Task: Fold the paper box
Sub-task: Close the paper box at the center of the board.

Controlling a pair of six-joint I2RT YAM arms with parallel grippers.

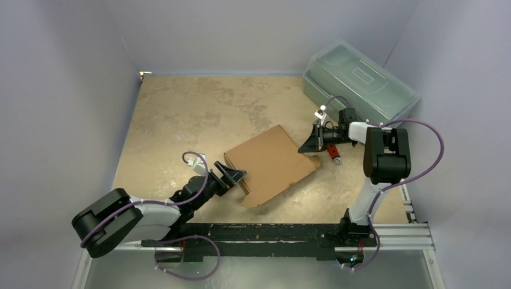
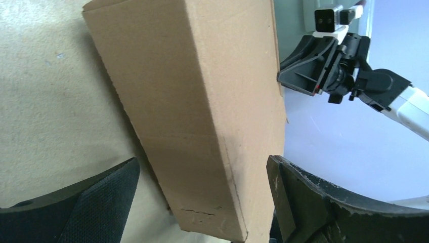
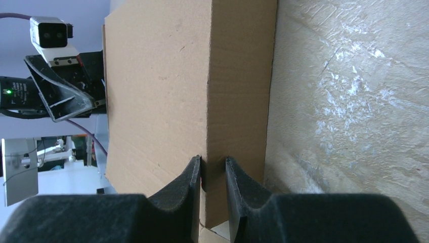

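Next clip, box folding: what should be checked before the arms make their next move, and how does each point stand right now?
1. Right jaws hold the plain brown corrugated cardboard box: ok, closed on one cardboard edge.
2. Left jaws ready: ok, wide open, straddling the box's opposite end.
3. Left pads touching cardboard: cannot tell.
4. Flaps fully tucked: cannot tell.
5. Translucent grey-green plastic toolbox out of the way: ok, apart from the box, at the far right corner.

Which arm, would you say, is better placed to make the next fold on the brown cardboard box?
Probably the left: the left fingers stand wide open around one end of the brown corrugated cardboard box, free to act; the right fingers are pinched on its opposite edge.
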